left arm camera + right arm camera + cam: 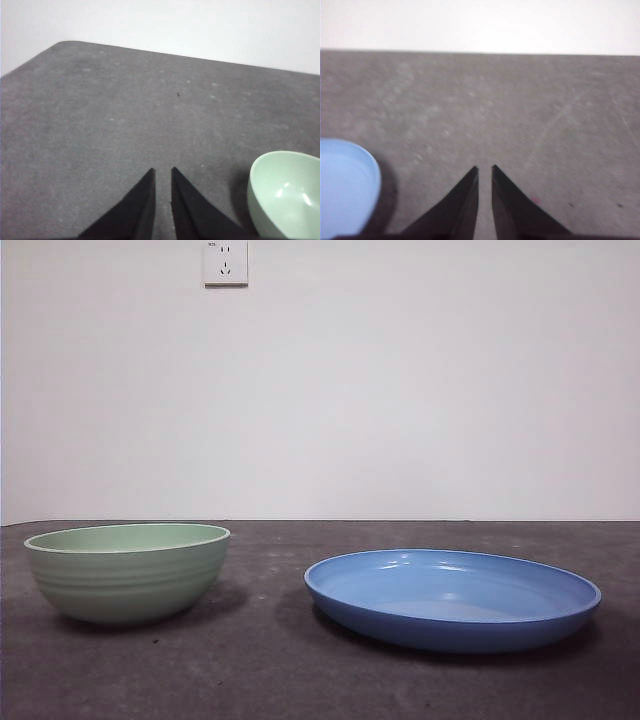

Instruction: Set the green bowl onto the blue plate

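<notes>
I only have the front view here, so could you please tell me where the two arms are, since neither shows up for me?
Observer: The left tool hangs over bare table, with the green bowl just beside it.
Operator: Is it holding anything?
Observer: No, its jaws are nearly together and empty.
Operator: And the other arm?
Observer: The right tool, also narrowed and empty, has the blue plate off to one side.

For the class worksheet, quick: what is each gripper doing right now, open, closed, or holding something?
Left gripper: closed, holding nothing, beside the green bowl.
Right gripper: closed, holding nothing, near the blue plate.
</notes>
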Controlling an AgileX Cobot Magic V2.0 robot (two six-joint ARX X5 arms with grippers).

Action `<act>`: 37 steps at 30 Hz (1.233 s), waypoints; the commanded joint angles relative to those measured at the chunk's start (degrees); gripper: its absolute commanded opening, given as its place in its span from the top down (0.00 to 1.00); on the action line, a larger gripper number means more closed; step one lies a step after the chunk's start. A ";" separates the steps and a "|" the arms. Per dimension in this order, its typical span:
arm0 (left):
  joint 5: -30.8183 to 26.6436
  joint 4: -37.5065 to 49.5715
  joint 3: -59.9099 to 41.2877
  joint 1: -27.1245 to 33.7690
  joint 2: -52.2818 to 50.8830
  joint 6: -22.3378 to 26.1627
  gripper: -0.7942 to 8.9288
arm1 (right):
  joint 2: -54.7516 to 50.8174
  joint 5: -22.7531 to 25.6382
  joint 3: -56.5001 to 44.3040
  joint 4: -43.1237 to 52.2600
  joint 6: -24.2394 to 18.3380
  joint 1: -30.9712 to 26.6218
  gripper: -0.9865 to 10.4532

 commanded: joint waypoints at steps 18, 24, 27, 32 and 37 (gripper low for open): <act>3.04 -0.28 16.65 -0.04 18.69 -9.92 0.91 | 7.69 -7.80 9.46 2.25 22.14 0.09 0.91; 12.72 -1.33 27.17 -0.79 32.41 -9.94 0.91 | 17.05 -16.04 17.49 -2.34 21.29 0.09 0.91; 14.64 -3.91 33.16 -2.01 37.97 -9.92 0.91 | 22.01 -20.28 21.84 -5.75 21.22 0.11 0.91; 21.27 -9.66 42.31 -4.94 46.14 -8.24 0.91 | 29.33 -23.47 29.46 -10.88 17.35 3.21 0.91; 22.75 -17.27 49.29 -9.53 53.11 -4.50 0.91 | 34.84 -23.50 35.74 -13.73 15.17 9.07 0.91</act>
